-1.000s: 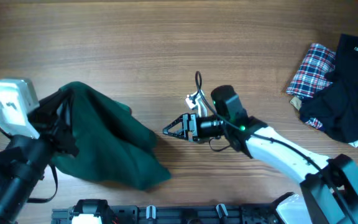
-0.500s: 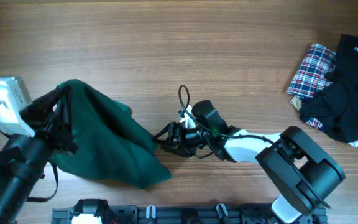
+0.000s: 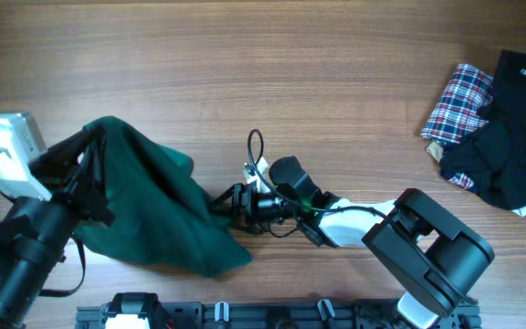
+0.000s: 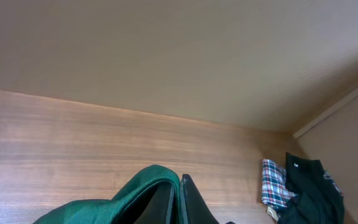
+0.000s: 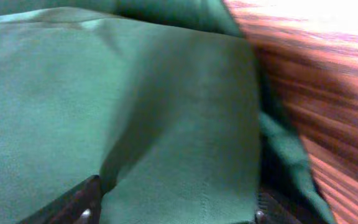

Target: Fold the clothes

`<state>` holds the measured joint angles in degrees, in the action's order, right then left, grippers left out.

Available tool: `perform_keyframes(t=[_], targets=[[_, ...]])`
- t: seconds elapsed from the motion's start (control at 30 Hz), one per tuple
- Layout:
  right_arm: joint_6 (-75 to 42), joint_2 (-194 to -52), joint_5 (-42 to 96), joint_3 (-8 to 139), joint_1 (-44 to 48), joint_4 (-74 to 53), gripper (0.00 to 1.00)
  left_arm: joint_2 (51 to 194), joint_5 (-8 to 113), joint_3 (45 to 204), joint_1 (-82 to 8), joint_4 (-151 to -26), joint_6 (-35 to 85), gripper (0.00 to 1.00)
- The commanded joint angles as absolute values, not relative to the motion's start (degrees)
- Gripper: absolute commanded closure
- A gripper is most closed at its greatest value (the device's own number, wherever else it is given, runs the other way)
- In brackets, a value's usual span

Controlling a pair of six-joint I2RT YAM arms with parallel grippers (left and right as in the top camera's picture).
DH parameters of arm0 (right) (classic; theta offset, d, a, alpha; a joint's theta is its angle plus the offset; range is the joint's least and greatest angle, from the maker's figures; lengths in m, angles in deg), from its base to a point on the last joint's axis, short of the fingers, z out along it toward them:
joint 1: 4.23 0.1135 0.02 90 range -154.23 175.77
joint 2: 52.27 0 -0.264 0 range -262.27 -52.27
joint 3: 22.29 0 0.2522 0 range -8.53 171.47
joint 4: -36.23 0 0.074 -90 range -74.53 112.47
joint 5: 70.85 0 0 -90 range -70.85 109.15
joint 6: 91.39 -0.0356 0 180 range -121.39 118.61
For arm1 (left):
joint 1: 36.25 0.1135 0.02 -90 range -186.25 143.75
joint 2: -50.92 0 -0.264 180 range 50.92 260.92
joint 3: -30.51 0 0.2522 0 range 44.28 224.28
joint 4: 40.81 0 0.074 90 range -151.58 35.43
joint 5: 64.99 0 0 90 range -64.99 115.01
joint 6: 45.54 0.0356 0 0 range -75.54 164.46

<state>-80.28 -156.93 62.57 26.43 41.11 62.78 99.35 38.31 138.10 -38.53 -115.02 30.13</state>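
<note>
Rail of black mounting hardware (image 3: 245, 316) is running along the near edge at 6 o'clock, under the bases of both arms.

Right gripper (image 3: 231, 203) is reaching low across the wooden table (image 3: 290, 73) toward 9 o'clock. Its black fingers (image 5: 82, 204) are standing apart, one at each side of a flat fold, with the cloth lying between them. The wrist view is not showing whether they are pressing on it.

Large plain dark teal-green soft fabric garment (image 3: 163, 219) is sitting at 8 o'clock. It is rising to a peak on its left side and spreading down to the tabletop on its right, where its edge is meeting the right gripper.

Left gripper (image 4: 179, 190) is sitting at 9 o'clock, its two dark fingers pressed together and clamped on the garment's raised peak. In its wrist view green cloth is draping over the left finger.

Red-white-blue plaid cloth (image 3: 455, 100) is lying bunched at 2 o'clock, well apart from the green garment.

Crumpled black garment (image 3: 510, 128) is lying just beside it at the far right edge, overlapping the plaid cloth's right side.
</note>
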Motion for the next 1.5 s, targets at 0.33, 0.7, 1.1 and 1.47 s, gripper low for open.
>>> perform_keyframes(t=[0.33,0.7,1.1,1.47], targets=[[-81.62,-157.8,62.46,26.28,41.15,70.54,0.96,99.39,37.96,139.12,-38.27,-114.43,29.19,0.96],[-70.05,-142.02,67.51,26.74,21.94,68.23,0.96,100.88,36.46,139.12,-38.25,-111.81,30.7,0.96],[-35.28,-116.1,56.12,53.01,5.29,2.04,0.96,107.32,36.24,139.12,-38.27,-108.16,32.23,0.96],[-26.49,-112.36,43.62,75.68,5.27,-20.53,0.96,100.61,36.26,145.13,-38.27,-110.78,34.81,0.96]])
